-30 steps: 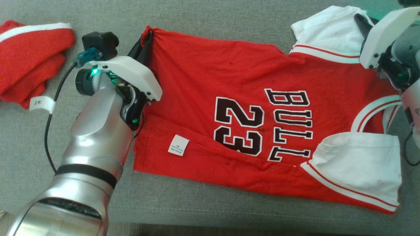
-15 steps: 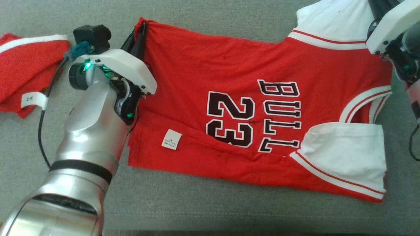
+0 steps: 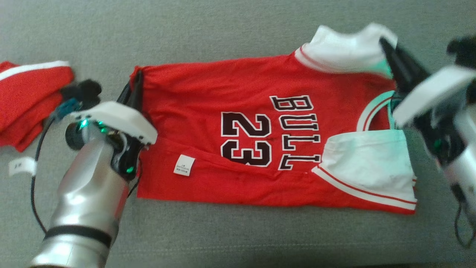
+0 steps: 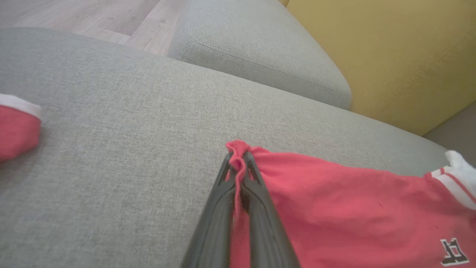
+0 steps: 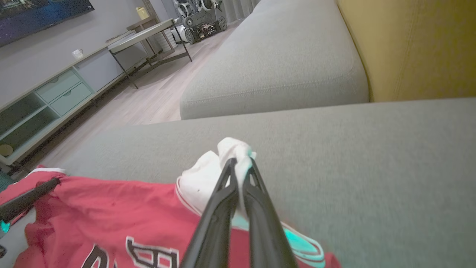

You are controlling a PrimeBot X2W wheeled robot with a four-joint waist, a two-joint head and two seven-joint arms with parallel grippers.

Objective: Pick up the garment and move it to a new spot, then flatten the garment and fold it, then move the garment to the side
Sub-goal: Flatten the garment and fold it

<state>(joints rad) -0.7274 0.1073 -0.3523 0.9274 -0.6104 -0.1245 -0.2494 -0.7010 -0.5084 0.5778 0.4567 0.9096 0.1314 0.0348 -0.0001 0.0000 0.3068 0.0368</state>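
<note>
Grip the garment (image 3: 238, 89) firmly at both far corners: with the left gripper (image 3: 138, 76) clamped shut on the hem corner, with the right gripper (image 3: 385, 42) pinched shut on the white sleeve (image 3: 342, 52). For the fold, probably the step in hand, raise both corners to equal height and bring them together toward the near edge, cloth taut between, to avoid a twist. Note the position: spread flat on the grey sofa seat (image 3: 238, 29), print up, long axis left to right, hem toward the left, collar toward the right.
</note>
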